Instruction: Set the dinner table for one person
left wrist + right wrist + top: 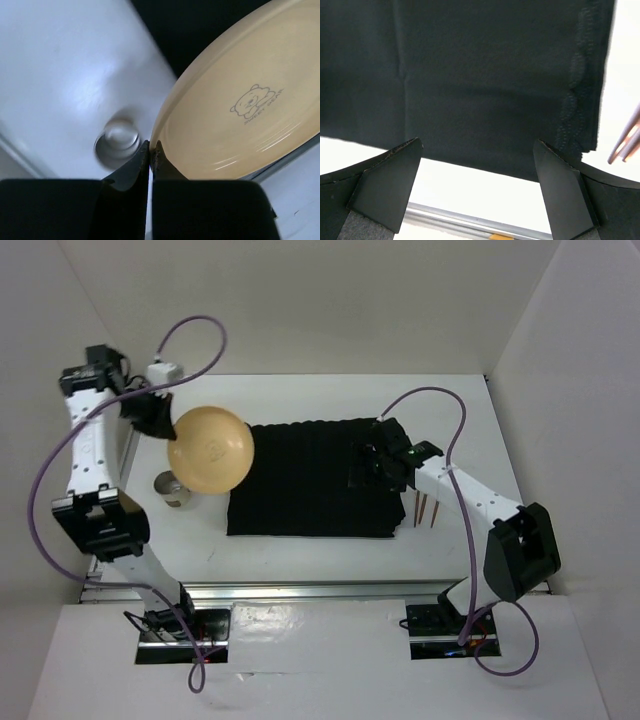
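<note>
A cream round plate (pixel 210 448) with a small bear print (pixel 240 110) hangs tilted over the left edge of the black ribbed mat (pixel 310 478). My left gripper (pixel 160 420) is shut on the plate's rim, and its fingertips (pixel 151 147) pinch the rim's edge. My right gripper (pixel 375 465) hovers over the right part of the mat (pixel 485 75). It is open (pixel 477 150) with nothing between its fingers. The mat lies on the white dinner table (pixel 330 550).
A small metal cup (pixel 172 490) stands on the table left of the mat, below the plate (pixel 117 140). Thin copper-coloured utensils (pixel 427 510) lie just right of the mat (pixel 625 145). A silver rail (pixel 330 590) edges the near side. White walls enclose the table.
</note>
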